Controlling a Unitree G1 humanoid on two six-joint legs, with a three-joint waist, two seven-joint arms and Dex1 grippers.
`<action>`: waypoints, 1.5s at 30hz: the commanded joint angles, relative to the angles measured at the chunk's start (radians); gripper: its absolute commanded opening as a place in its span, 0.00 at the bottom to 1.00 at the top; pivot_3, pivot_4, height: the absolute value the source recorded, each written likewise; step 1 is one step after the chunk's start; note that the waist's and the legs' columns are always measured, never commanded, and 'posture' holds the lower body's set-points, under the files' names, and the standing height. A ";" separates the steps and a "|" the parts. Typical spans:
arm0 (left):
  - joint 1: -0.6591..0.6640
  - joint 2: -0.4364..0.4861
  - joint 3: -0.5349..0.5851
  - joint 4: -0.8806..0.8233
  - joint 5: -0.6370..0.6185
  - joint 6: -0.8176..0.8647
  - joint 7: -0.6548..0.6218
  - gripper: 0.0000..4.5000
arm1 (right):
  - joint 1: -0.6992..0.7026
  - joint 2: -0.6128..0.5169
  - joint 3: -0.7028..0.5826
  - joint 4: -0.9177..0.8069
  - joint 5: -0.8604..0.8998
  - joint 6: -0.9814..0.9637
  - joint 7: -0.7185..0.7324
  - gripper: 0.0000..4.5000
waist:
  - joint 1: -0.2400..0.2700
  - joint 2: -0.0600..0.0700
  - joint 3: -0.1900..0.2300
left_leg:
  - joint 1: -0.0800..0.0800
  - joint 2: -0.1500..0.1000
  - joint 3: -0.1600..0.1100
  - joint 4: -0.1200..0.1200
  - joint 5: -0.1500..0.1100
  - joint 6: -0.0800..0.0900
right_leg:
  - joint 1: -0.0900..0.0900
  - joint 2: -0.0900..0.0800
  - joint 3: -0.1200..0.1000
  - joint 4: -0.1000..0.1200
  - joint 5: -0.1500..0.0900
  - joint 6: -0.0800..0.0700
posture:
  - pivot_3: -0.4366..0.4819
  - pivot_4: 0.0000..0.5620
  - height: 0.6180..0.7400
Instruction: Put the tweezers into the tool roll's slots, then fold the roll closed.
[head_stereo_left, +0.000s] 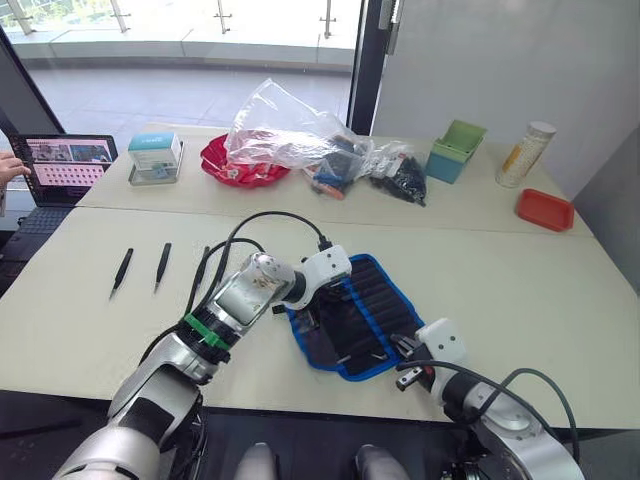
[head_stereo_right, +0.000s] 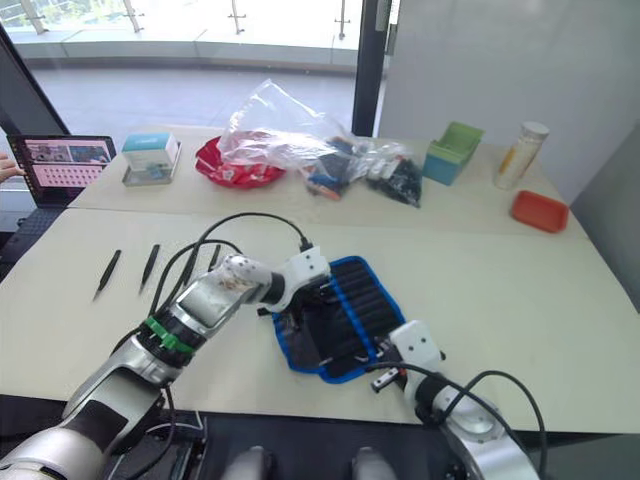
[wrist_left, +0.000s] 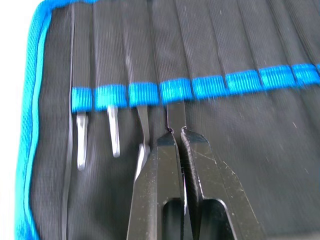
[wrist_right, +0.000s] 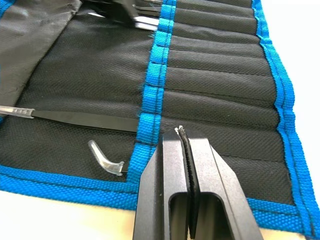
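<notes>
Black fabric tool roll (head_stereo_left: 352, 313) with bright blue binding lay open at table's near edge | left gripper (wrist_left: 175, 131) pinched a slim black tweezer (wrist_left: 175, 114) sitting in a narrow slot (wrist_left: 176, 75) | right gripper (wrist_right: 182, 131) pressed together on roll | four loose tweezers (head_stereo_left: 121, 270) lay left

The tool roll (head_stereo_left: 352, 316), black with blue binding, lies open at lower centre. Several tweezers (wrist_left: 176, 112) sit in its slots (wrist_left: 200, 45); four more (head_stereo_left: 121, 271) lie at left.
</notes>
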 joint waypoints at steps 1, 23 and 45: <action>-0.010 -0.071 -0.029 0.105 0.047 -0.080 0.002 0.00 | 0.023 -0.013 0.043 0.010 0.001 0.049 0.021 0.00 | 0.001 0.000 0.000 | 0.000 0.000 0.000 0.000 0.000 0.000 | 0.000 0.000 0.000 0.000 0.000 0.000 | 0.48 0.27 0.86; 0.035 0.031 0.318 -0.048 -0.072 -0.016 -0.095 0.87 | -0.016 -0.014 0.069 0.057 -0.017 0.059 0.010 0.00 | -0.024 0.004 -0.004 | 0.006 -0.001 -0.007 0.000 0.000 0.000 | 0.015 0.003 0.002 -0.008 -0.004 0.004 | 0.48 0.27 0.86; 0.940 0.174 1.352 -0.524 -0.352 -0.019 0.235 0.99 | 0.055 -0.031 0.046 0.159 -0.005 -0.069 0.075 0.00 | -0.016 -0.003 -0.007 | 0.009 -0.001 -0.007 -0.005 -0.001 -0.001 | 0.017 0.000 0.000 -0.009 -0.004 0.002 | 0.48 0.27 0.86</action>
